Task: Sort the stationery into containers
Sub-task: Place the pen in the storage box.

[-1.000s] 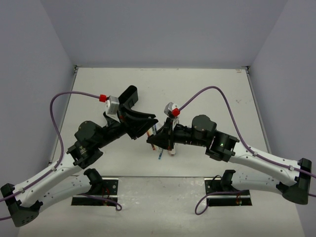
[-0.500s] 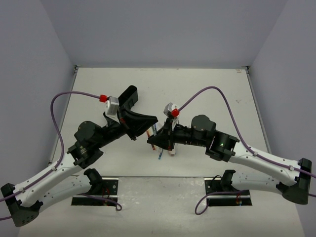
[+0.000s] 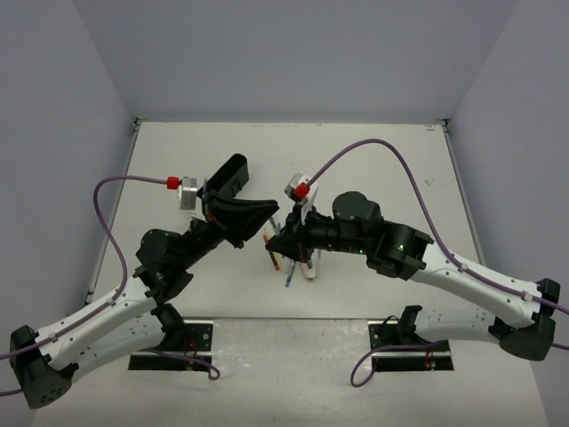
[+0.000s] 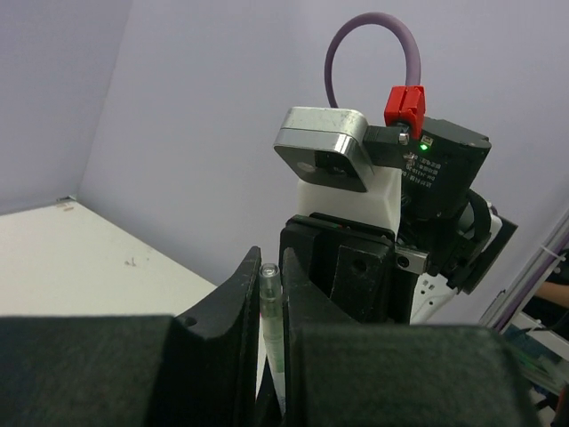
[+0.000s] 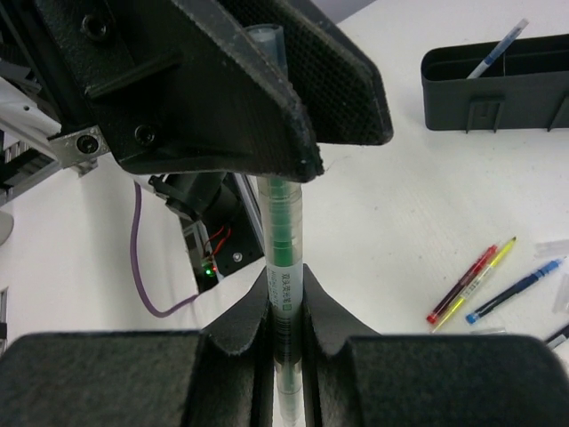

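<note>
1. Above the table (image 3: 382, 169), the left gripper (image 4: 269, 271) and right gripper (image 5: 285, 307) face each other tip to tip.
2. On the table beyond them stands the tray (image 5: 498, 93), a blue pen (image 5: 498, 49) leaning inside.
3. Both pairs of jaws pinch one green pen (image 5: 284, 236), one at each end.
4. Loose pens (image 5: 462, 283) lie on the table.

- Reads as a robotics lab, a closed test cell.
- Plain grey-lilac walls (image 3: 293, 53) on three sides, beyond and flanking the left claw (image 3: 272, 213) and right claw (image 3: 276, 244).
- White table (image 3: 373, 156) beneath both claws.
- White-and-black robot arms (image 3: 480, 285) reaching back from the claws to black base plates (image 3: 436, 356) bolted at the near edge.
- Purple cable (image 4: 372, 25), red connector and small metal camera (image 4: 324, 160) just behind the right claw.
</note>
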Motion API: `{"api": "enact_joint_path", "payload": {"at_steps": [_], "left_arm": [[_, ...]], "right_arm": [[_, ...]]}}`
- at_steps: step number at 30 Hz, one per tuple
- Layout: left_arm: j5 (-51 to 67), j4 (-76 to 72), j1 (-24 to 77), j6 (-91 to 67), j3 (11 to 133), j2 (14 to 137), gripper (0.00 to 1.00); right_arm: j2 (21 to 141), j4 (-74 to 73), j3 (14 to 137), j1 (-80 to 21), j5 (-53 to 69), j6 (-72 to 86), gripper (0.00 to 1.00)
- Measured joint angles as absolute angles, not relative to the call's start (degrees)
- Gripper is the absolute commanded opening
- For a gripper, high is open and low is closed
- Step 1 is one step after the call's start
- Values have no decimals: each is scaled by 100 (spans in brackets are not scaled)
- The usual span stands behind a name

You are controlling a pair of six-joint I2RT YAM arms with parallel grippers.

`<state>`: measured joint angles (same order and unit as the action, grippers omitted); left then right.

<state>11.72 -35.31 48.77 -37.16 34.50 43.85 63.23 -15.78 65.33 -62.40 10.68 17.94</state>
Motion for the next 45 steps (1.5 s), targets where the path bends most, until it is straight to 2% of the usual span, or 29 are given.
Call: {"api": "enact_joint_path", "payload": {"at_steps": [5,12,15,18,21,22,24,26,27,33,38,41,45], "left_arm": [[631,-4321,5039,-3783,3125,4392,0],[-41,-4648,5484,-3687,2824,4418,0],[-248,-4323,5531,-3645,2934,4382,0],[-617,-3337,5614,-3486,3264,4256,0],[-1008,-2146,5738,-3225,3711,4257,0],[-1134,-1713,5776,-3152,3905,4306,0],[-1375,-880,5851,-3038,4342,4481,0],[-1628,-266,5885,-2962,4698,4644,0],[-1762,-3,5894,-2934,4847,4702,0],[-3213,1416,5754,-3065,5769,5160,0],[-4324,2030,4866,-3185,6286,5797,0],[-4803,1926,3950,-3169,6384,6271,0],[-5197,1031,3025,-2712,6109,6769,0]], "right_arm": [[6852,-2325,7389,-6154,1224,1695,0],[6986,-2719,7518,-6027,1535,1717,0],[6977,-2639,7418,-5950,1642,1690,0],[6899,-2186,7014,-5856,1736,1642,1],[6754,-1518,6399,-5771,1722,1581,10],[6701,-1319,6195,-5752,1679,1562,18],[6612,-982,5865,-5715,1556,1524,45],[6571,-766,5712,-5645,1371,1513,60],[6557,-671,5662,-5605,1280,1512,63],[6454,-247,5415,-5516,738,1520,67],[6319,-170,4877,-5429,-1,1566,67],[6076,-119,4477,-5316,-451,1606,67],[5690,-84,4084,-5201,-834,1604,67]]}}
